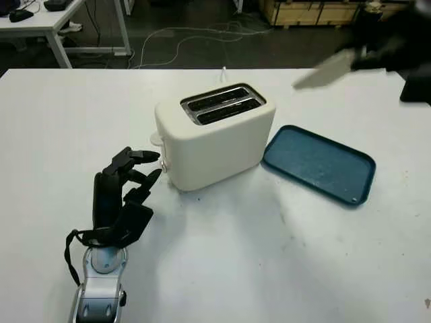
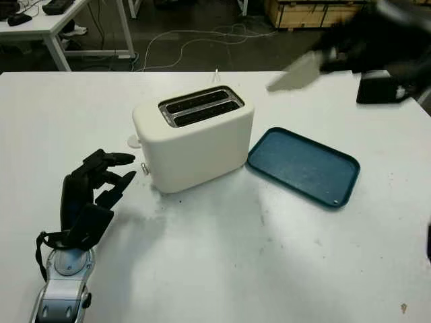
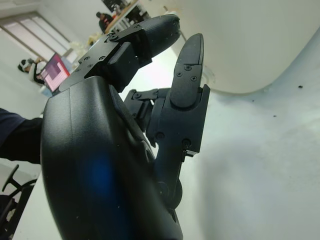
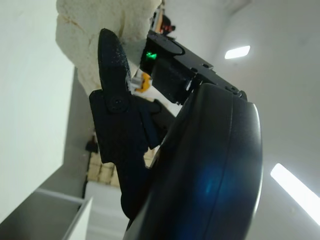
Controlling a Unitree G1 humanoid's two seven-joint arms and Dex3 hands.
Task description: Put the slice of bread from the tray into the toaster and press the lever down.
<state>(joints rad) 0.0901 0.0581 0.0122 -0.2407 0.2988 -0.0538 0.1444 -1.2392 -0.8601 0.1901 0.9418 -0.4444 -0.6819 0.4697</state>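
Carry step | right robot hand (image 1: 377, 57) grips bread slice (image 1: 323, 69), upper right, above tray (image 1: 318, 163) | left robot hand (image 1: 124, 192) mostly closed, lower left | next: align over toaster (image 1: 214, 134) slot

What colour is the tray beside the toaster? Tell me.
The tray is dark teal-blue, lying bare beside the cream toaster; the left eye view shows it best.

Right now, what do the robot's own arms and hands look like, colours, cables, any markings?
The left hand is matte black with three jointed, screw-fastened fingers on a glossy rounded shell. Its wrist is silver-grey metal with a round joint cap, and a black cable loops beside it. The right hand has the same black shell and fingers, plus a small green light.
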